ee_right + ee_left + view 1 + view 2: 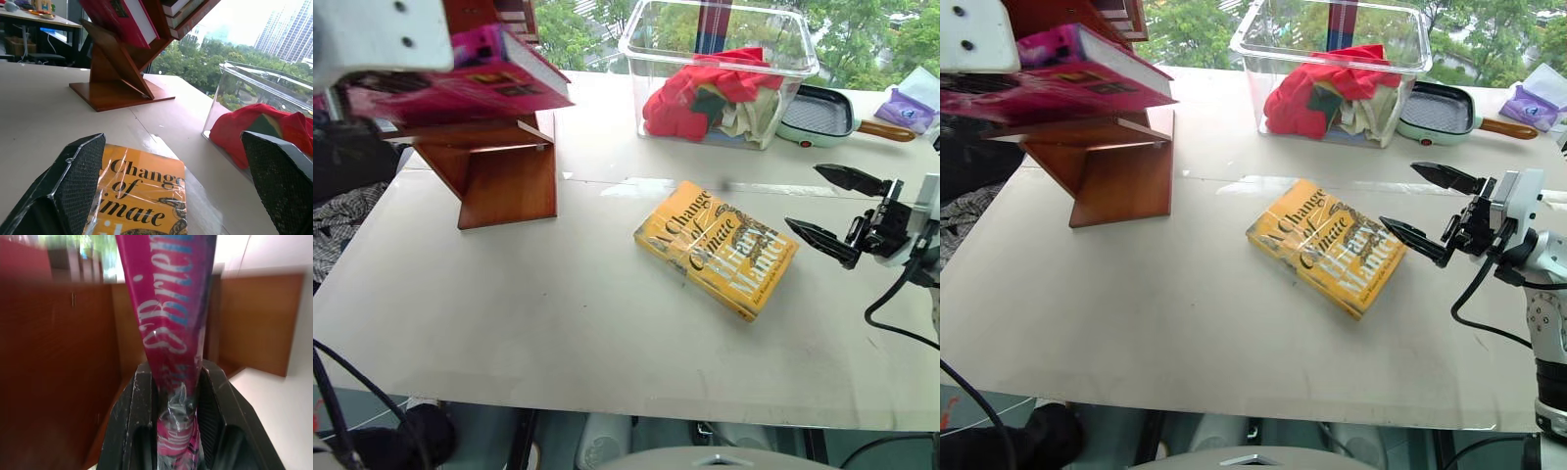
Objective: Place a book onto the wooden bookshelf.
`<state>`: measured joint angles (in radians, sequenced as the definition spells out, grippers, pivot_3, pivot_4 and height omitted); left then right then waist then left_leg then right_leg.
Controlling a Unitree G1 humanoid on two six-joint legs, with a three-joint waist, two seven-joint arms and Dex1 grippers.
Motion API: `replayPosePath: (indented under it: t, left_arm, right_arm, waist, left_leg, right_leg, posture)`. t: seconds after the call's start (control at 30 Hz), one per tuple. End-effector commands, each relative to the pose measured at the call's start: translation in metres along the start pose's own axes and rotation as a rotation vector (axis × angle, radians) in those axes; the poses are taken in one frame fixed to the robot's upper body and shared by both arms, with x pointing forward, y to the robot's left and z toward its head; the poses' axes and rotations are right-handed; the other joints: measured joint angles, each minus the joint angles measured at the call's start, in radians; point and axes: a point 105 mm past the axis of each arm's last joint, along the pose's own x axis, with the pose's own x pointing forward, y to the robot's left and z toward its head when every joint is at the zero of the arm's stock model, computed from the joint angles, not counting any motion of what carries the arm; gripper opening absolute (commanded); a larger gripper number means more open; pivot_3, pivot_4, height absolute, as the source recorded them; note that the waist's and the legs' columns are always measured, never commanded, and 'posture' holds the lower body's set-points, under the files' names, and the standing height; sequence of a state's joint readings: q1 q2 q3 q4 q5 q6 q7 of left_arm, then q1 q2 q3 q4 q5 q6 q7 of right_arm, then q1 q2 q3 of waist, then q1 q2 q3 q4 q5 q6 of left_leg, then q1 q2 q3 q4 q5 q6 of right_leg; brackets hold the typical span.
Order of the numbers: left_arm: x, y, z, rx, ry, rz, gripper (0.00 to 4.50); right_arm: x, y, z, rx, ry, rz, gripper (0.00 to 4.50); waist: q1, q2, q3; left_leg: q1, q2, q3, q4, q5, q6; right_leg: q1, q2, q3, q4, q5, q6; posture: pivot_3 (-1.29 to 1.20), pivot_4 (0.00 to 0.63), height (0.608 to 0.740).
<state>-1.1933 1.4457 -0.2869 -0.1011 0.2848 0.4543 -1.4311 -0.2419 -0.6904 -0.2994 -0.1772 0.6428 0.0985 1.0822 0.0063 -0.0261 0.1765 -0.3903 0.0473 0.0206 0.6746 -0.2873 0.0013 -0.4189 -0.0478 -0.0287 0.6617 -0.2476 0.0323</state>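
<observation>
The pink book (480,78) is held roughly flat at the far left, just above the slanted boards of the wooden bookshelf (504,171). My left gripper (178,382) is shut on the book's spine, a black finger pressed on each side. I cannot tell whether the book touches the shelf. From the right wrist view the pink book (122,19) shows against the wooden bookshelf (117,88). My right gripper (803,196) hovers open at the right, just beside the yellow book's right end, with nothing between its fingers.
A yellow book (717,247) lies flat mid-table. At the back stands a clear bin (720,39) of red cloth, with a small pale green pan (818,113) and a purple pouch (904,108) to its right. More books (181,10) sit higher on the shelf.
</observation>
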Motion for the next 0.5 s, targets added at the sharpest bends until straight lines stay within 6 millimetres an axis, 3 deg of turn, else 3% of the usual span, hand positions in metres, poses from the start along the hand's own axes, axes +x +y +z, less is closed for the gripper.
replayPosePath:
  t: [0.03, 0.17, 0.3, 0.33, 0.4, 0.5]
  left_arm:
    - [0.009, -0.003, -0.033, -0.024, 0.185, 0.026, 0.51]
    - [0.036, -0.014, -0.036, -0.031, 0.211, 0.026, 0.51]
    - [0.044, -0.019, -0.025, -0.078, 0.167, 0.014, 0.51]
    - [0.044, -0.020, -0.024, -0.087, 0.159, 0.008, 1.31]
    - [0.043, -0.023, -0.021, -0.125, 0.132, -0.005, 1.66]
    - [0.040, -0.017, -0.012, -0.174, 0.077, 0.031, 3.08]
  right_arm:
    - [-0.001, -0.001, 0.016, -0.066, -0.039, 0.008, 4.50]
    - [-0.002, 0.006, 0.025, -0.074, -0.053, 0.031, 4.50]
    - [-0.003, 0.016, 0.036, -0.034, -0.078, 0.066, 4.50]
    - [-0.002, 0.018, 0.039, -0.022, -0.089, 0.073, 4.50]
    - [-0.002, 0.020, 0.043, -0.009, -0.099, 0.084, 4.50]
    - [-0.003, 0.022, 0.046, 0.008, -0.103, 0.097, 4.50]
  waist:
    - [-0.014, 0.001, 0.000]
    - [-0.033, 0.001, 0.000]
    - [-0.037, 0.000, 0.000]
    - [-0.037, 0.000, 0.000]
    - [-0.037, 0.000, 0.000]
    - [-0.028, 0.000, 0.000]
  left_leg:
    - [0.002, 0.000, 0.000, 0.000, 0.000, 0.000]
    - [0.008, 0.001, 0.001, -0.002, 0.000, 0.000]
    - [0.009, 0.006, 0.002, -0.001, 0.000, 0.000]
    - [0.010, 0.006, 0.003, -0.001, 0.000, 0.000]
    - [0.010, 0.006, 0.003, -0.001, 0.000, 0.000]
    - [0.008, 0.006, 0.002, -0.001, 0.000, 0.000]
  right_leg:
    - [0.000, 0.000, 0.001, 0.001, 0.000, 0.000]
    - [0.003, 0.004, 0.006, 0.003, 0.000, 0.000]
    - [0.003, 0.008, 0.007, 0.004, 0.001, -0.001]
    - [0.003, 0.009, 0.009, 0.004, 0.001, -0.001]
    - [0.003, 0.009, 0.009, 0.004, 0.001, -0.001]
    - [0.002, 0.009, 0.009, 0.003, 0.001, -0.001]
  posture:
    - [0.00, 0.150, 0.714]
    - [0.00, 0.150, 0.714]
    - [0.00, 0.150, 0.714]
    - [0.00, 0.150, 0.714]
    - [0.00, 0.150, 0.714]
    - [0.00, 0.150, 0.714]
